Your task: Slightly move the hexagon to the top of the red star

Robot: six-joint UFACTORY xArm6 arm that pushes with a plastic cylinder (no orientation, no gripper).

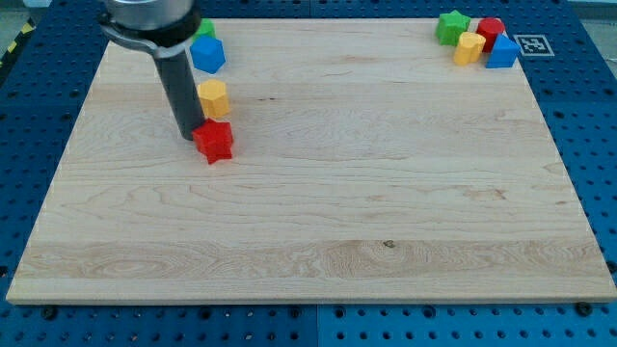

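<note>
Bright, even overhead light; sharp focus, soft short shadows, no glare.

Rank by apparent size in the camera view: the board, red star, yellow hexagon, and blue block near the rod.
1. Board.
2. Red star and blue block: look alike, unranked.
3. Yellow hexagon, partly hidden by the rod, so unsure.

**Pale wood on blue pegboard**

The wooden surface (366,222) lies on a blue perforated base (593,145), which borders it on every side. A black-and-white marker tag (531,44) sits just beyond the surface's top right corner. Lighting is even.
</note>
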